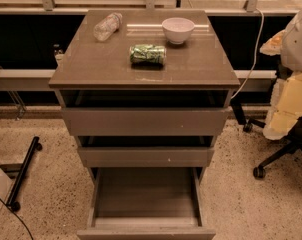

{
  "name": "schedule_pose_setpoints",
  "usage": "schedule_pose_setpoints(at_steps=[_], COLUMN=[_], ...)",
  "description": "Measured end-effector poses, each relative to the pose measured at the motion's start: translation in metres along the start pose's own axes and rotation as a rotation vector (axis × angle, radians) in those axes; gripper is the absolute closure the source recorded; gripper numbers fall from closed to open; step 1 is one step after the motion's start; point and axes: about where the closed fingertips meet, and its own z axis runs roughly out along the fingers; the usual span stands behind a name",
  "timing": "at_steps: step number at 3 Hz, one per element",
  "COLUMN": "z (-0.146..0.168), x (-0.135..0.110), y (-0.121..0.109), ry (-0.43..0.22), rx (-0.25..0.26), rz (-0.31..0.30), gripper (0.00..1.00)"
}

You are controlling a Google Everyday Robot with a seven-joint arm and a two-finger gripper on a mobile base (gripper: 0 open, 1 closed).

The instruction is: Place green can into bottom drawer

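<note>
Gripper and arm sit at the right edge of the camera view, the gripper raised and open; green can [148, 54] lies on its side on the cabinet top [91, 64], near a white bowl [178, 30]; bottom drawer [146, 196] stands pulled open, the can not in it.

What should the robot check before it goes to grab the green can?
1. Can lies on its side on the cabinet top, in plain sight: ok.
2. Bowl and bottle sit apart from the can: ok.
3. Bottom drawer is pulled open: ok.
4. Drawer has room for the can: ok.
5. Claw is in view and open: ok.
</note>
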Motion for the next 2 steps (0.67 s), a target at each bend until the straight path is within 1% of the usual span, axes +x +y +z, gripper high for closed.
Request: schedule_pose_setpoints(at_steps=[1,2], z=[0.000,0.006], x=[0.000,-0.015], y=[0.000,-0.006], ry=[0.000,-0.049], rx=[0.000,0.021], rz=[0.000,-0.004], gripper=[0.00,0.00])
